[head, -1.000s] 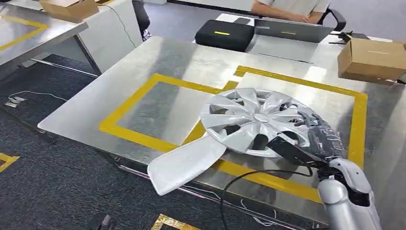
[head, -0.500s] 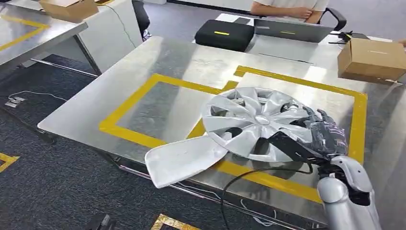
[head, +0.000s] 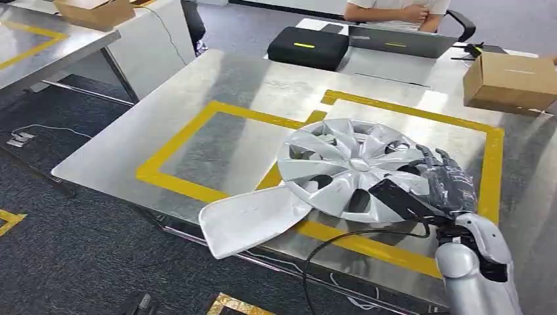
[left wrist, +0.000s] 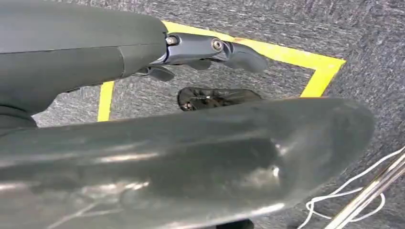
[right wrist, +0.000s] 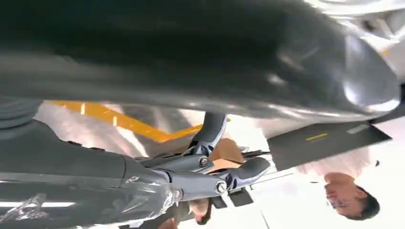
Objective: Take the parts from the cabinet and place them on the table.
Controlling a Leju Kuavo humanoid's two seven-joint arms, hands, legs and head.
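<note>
Right hand (head: 446,187) open beside silver spoked plastic wheel cover (head: 351,169); left hand (left wrist: 210,47) empty; grey panel (head: 253,220) overhanging bench (head: 197,111) near edge — may slide off.

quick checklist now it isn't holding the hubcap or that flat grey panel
1. Hubcap over the table: ok, it straddles the yellow tape.
2. Hubcap flat on the surface: cannot tell.
3. Right robot hand gripping the hubcap rim: no, it is open.
4. Flat grey panel fully supported: not ok, it overhangs the table's near edge.
5. Left robot hand holding the panel: no, it is empty.
6. Cardboard box clear of the hubcap: ok.
</note>
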